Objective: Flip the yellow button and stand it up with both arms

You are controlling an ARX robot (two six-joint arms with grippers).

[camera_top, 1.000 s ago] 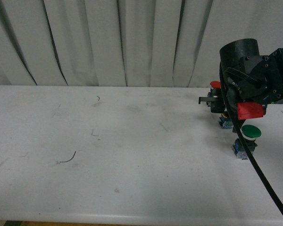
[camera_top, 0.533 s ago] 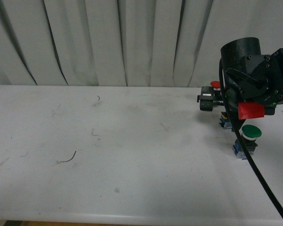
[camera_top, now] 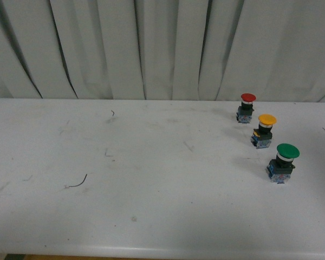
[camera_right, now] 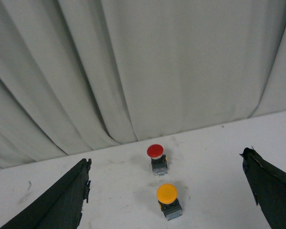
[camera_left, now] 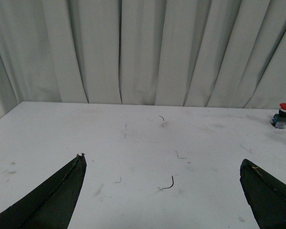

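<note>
The yellow button [camera_top: 265,130] stands upright on its blue-and-black base at the right of the white table [camera_top: 151,162], cap up. It also shows in the right wrist view [camera_right: 168,200]. No arm shows in the front view. My right gripper [camera_right: 167,164] is open, raised above the table, with the yellow button well beyond and below its spread fingers and apart from them. My left gripper [camera_left: 162,164] is open and empty over the bare left part of the table, far from the button.
A red-capped button [camera_top: 246,107] stands behind the yellow one, also in the right wrist view [camera_right: 157,158] and left wrist view [camera_left: 282,114]. A larger green-capped button [camera_top: 283,162] stands in front. A small wire scrap [camera_top: 77,183] lies at left. Grey curtain [camera_top: 151,49] behind.
The right arm with its red tag, which covered the buttons at the right of the front view, has withdrawn out of that view. The yellow button now shows standing upright.
</note>
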